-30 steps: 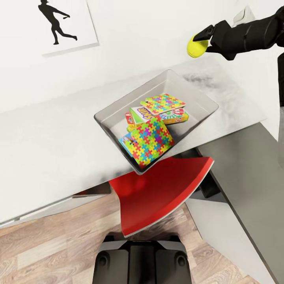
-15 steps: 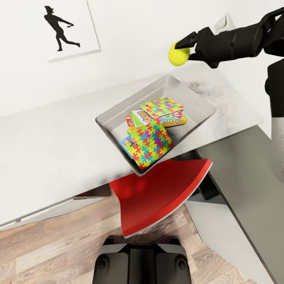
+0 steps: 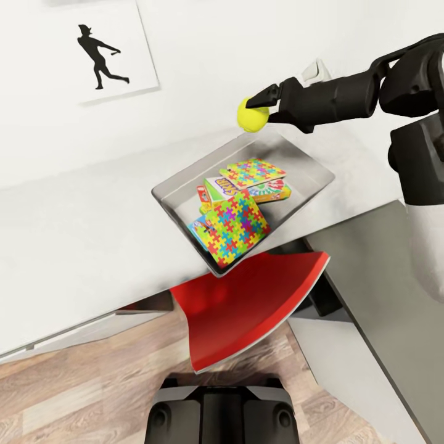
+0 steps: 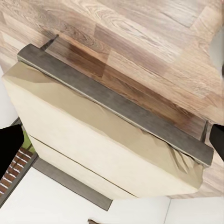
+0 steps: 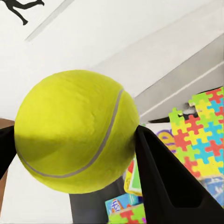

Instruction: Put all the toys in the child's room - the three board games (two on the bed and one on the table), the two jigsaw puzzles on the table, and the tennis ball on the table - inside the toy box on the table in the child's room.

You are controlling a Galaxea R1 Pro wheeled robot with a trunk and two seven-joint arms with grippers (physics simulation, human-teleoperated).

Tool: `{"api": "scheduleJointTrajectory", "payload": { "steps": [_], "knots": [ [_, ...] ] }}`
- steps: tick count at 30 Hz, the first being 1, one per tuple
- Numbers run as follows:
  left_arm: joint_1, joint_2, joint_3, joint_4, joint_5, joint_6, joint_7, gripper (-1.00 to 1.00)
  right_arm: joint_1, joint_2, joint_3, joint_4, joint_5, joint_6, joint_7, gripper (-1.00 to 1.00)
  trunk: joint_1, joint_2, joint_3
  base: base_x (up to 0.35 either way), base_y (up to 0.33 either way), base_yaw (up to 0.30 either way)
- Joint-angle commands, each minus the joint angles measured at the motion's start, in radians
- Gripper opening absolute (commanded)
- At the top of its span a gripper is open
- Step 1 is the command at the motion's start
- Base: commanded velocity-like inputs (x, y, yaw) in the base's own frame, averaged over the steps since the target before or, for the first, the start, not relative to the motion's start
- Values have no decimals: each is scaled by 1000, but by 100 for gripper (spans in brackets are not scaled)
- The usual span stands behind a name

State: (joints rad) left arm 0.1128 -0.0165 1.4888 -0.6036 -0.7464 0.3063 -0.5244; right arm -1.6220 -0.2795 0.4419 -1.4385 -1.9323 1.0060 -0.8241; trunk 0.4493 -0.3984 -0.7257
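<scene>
right hand (image 3: 258,108) clamping tennis ball (image 3: 251,115)

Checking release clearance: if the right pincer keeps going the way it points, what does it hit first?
Probably the white wall. The right pincer, shut on the tennis ball, points across the toy box's far rim; nothing else shows ahead, though depth is unclear.

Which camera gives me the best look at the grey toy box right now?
The head view: the shallow light-grey open-top toy box shows whole on the table, puzzles and game boxes inside. The right wrist view catches a slice of its contents behind the yellow-green tennis ball. The left wrist view faces the beige bed.
</scene>
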Motion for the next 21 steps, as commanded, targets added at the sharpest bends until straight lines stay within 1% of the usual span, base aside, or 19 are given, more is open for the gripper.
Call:
{"api": "scheduleJointTrajectory", "payload": {
  "steps": [1,3,4,7,8,9,11,15,18,21],
  "knots": [
    [-2,-1,4,-3,-6,4,-8,100,7,6,7,-4,-17,-3,-15,-100,1,-2,0,0,0,0],
    [-4,-1,4,-4,-6,5,-8,100,20,19,19,-9,-24,-3,-19,-100,1,-2,4,0,0,0],
    [-4,-1,4,-4,-6,5,-8,100,20,19,19,-9,-24,-3,-19,-100,1,-2,5,0,0,0],
    [-7,-1,4,-4,-7,5,-8,100,39,34,40,-13,-29,-3,-26,-100,1,-2,10,0,0,0],
    [-8,0,4,-4,-7,5,-8,100,47,38,49,-14,-30,-3,-27,-100,1,-2,12,0,0,0],
    [-8,0,4,-4,-7,5,-8,100,47,38,49,-14,-30,-3,-27,-100,1,-2,13,0,0,0],
    [-9,0,4,-4,-8,5,-8,100,63,46,66,-16,-32,-4,-30,-100,1,-2,17,0,0,0],
    [-11,2,4,-4,-8,5,-7,100,96,72,95,-17,-31,-4,-32,-100,1,-2,23,0,0,0],
    [-11,5,4,-3,-7,5,-6,100,114,89,107,-17,-29,-3,-35,-100,1,-2,28,0,0,0],
    [-11,7,4,-3,-7,5,-7,100,124,99,114,-17,-29,-2,-39,-100,1,-2,33,0,0,0]
  ]
}}
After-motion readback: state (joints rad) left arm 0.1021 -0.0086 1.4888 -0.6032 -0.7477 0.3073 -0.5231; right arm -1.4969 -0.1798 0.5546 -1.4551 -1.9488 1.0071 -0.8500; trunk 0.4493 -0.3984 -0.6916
